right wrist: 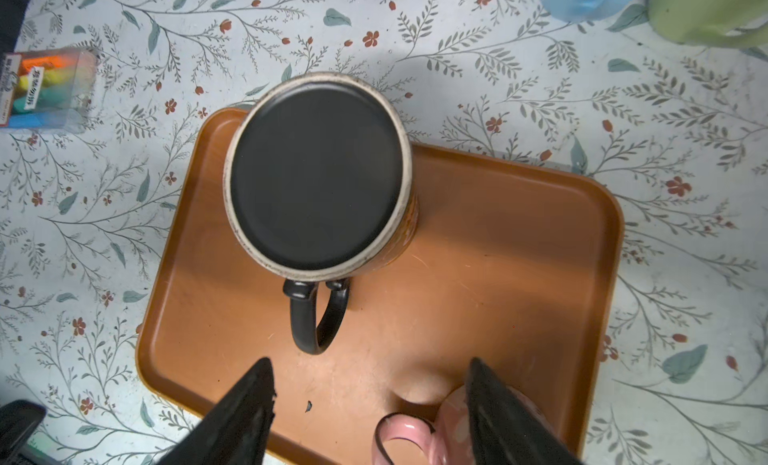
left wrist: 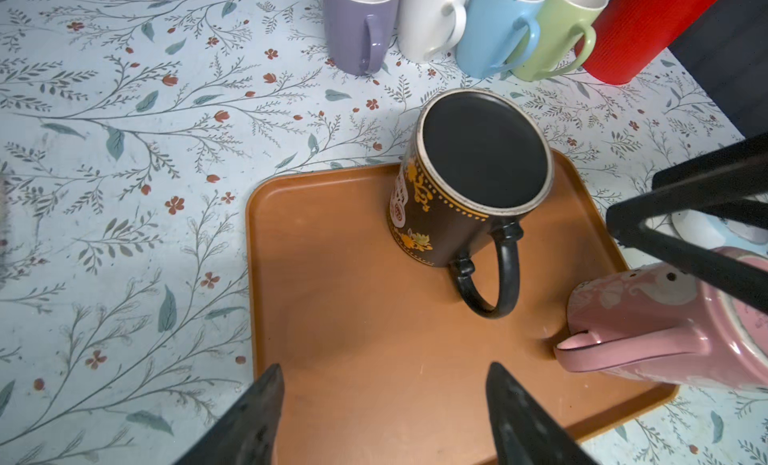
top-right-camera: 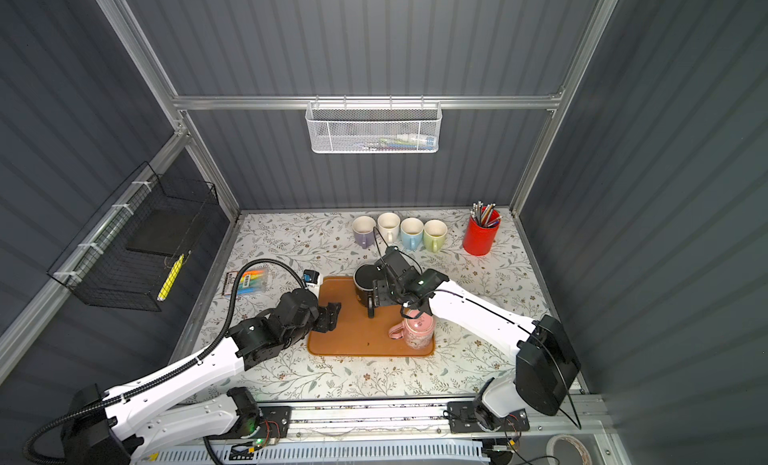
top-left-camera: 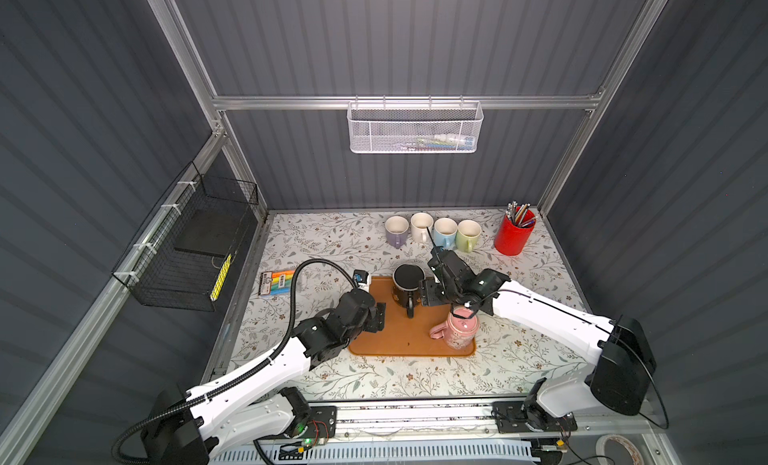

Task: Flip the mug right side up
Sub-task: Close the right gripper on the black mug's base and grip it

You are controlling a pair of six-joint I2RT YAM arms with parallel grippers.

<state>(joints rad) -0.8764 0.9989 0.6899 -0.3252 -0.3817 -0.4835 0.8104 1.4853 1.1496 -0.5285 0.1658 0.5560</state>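
The mug (top-left-camera: 409, 286) (top-right-camera: 368, 286) is black with gold ornament. It stands upside down at the back of the orange tray (top-left-camera: 399, 342), flat base up and handle toward the front (left wrist: 478, 172) (right wrist: 318, 176). My left gripper (top-left-camera: 377, 317) (left wrist: 384, 375) hangs open over the tray's left part, well short of the mug, with nothing between its fingers. My right gripper (top-left-camera: 428, 292) (right wrist: 370, 371) is open just right of the mug; the handle lies just ahead of its tips. A pink mug (top-left-camera: 459, 336) (right wrist: 415, 438) stands at the tray's front right corner, under the right wrist.
Several pastel mugs (top-left-camera: 432, 230) line the back of the table beside a red pencil holder (top-left-camera: 514, 234). A marker pack (top-left-camera: 277, 282) lies left of the tray. Wire baskets (top-left-camera: 187, 251) hang on the walls.
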